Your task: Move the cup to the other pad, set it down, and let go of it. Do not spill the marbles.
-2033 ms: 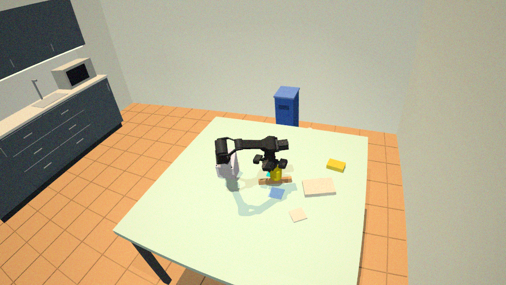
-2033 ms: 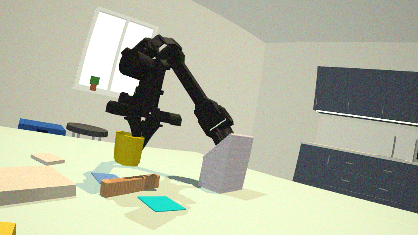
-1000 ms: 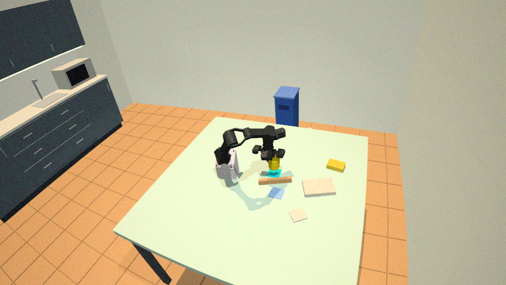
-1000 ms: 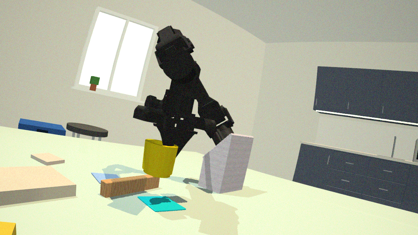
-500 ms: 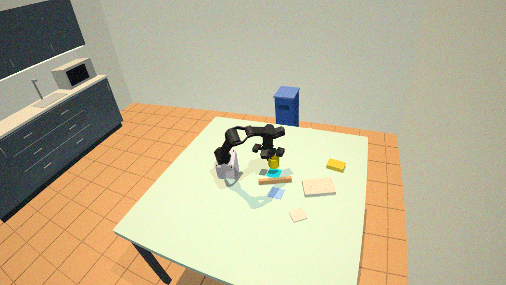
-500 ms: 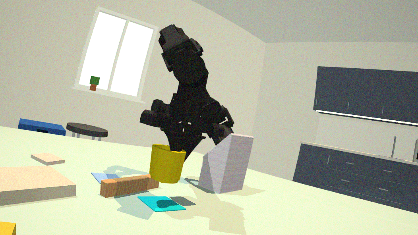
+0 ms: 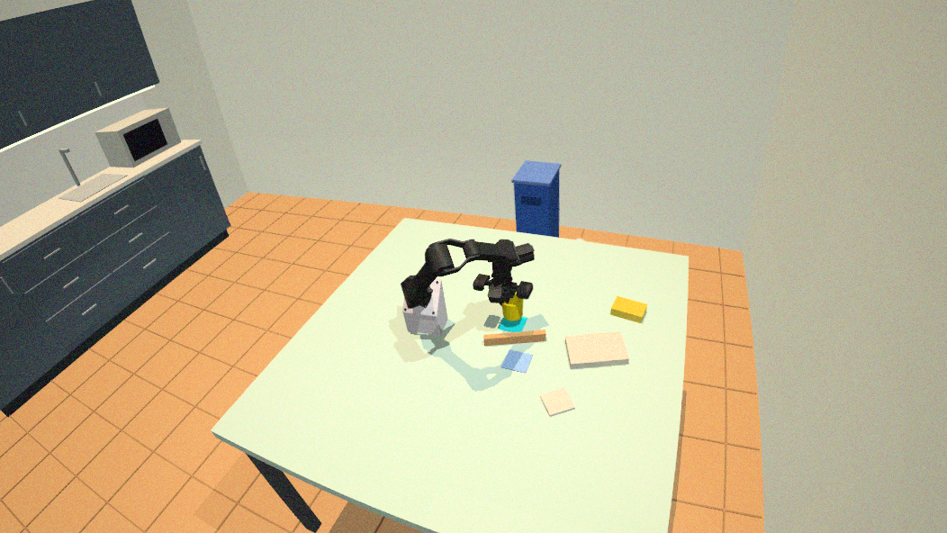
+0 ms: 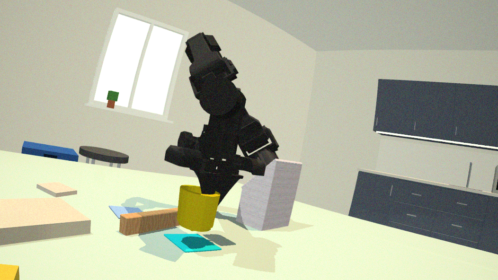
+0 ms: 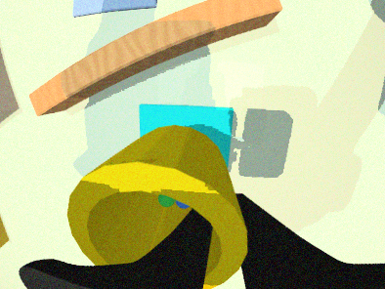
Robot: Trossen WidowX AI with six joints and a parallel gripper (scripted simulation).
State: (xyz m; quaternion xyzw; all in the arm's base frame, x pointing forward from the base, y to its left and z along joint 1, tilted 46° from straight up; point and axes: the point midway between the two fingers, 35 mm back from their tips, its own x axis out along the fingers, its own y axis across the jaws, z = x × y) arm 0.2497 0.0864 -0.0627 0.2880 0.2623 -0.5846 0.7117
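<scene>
While pinching the rim wall of the yellow cup [image 8: 197, 208] between its dark fingers, one inside and one outside, the tool [image 8: 213, 189] hangs above the worktop [image 8: 348, 250], cup upright and clear of the surface, directly over the cyan pad [image 8: 192, 242], with its shadow on that pad. Inside the cup, a green marble [image 9: 167, 200] and a blue one just beside it; beyond the cyan pad, a wooden block [image 8: 147, 220], and past that the light blue pad [image 7: 517, 361].
</scene>
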